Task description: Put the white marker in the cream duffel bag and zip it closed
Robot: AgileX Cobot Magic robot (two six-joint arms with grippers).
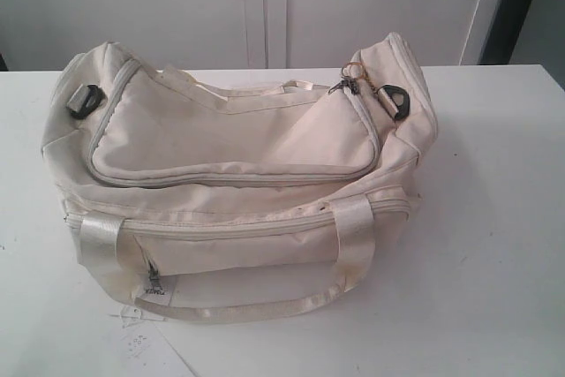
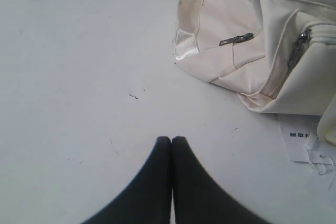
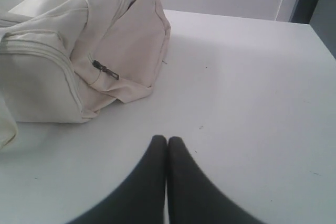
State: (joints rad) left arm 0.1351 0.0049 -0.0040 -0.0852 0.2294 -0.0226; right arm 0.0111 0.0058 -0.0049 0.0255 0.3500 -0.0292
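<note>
The cream duffel bag (image 1: 234, 174) lies on the white table (image 1: 494, 245), its grey top zipper drawn shut and the pull (image 1: 349, 86) at the right end. One bag end shows in the left wrist view (image 2: 252, 40), the other in the right wrist view (image 3: 79, 51). The white marker is out of view. My left gripper (image 2: 171, 139) is shut and empty above bare table beside the bag. My right gripper (image 3: 167, 138) is also shut and empty, apart from the bag. Neither gripper appears in the exterior view.
A white paper tag (image 2: 302, 142) lies by the bag's front, along with the looped satin handle (image 1: 256, 306). Black D-rings (image 1: 395, 100) sit at both bag ends. White cabinet doors (image 1: 265, 6) stand behind the table.
</note>
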